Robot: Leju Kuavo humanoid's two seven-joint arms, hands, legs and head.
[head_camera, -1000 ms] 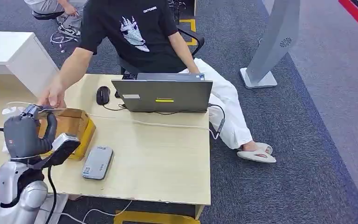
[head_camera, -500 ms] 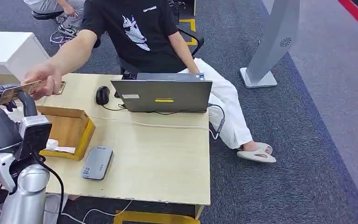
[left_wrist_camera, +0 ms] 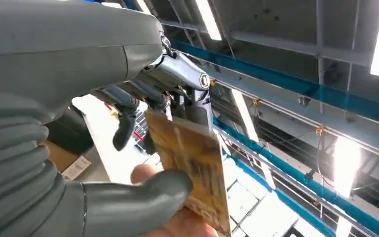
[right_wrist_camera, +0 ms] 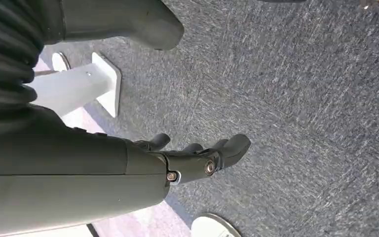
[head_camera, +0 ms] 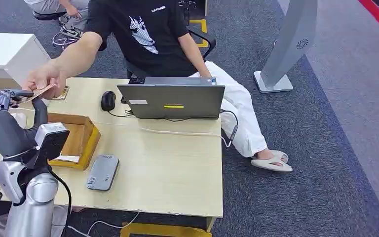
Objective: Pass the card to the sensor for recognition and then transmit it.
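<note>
floor: dark grey carpet [head_camera: 325, 163] | furniture: wooden desk [head_camera: 177, 168] (pale), white cabinet [head_camera: 10, 52]

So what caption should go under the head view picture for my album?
Robot's left hand holds up a card while a person's hand grips it above the table.

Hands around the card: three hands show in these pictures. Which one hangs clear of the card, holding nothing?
The robot's right hand, hanging over grey carpet. The left hand and the person's hand both grip the card.

Laptop [head_camera: 171, 100]: I see it upper middle of my head view, back toward me.
Mouse [head_camera: 108, 100]: just left of the laptop.
Cardboard box [head_camera: 81, 139]: left of frame.
Grey stand [head_camera: 288, 47]: upper right, on carpet.
</note>
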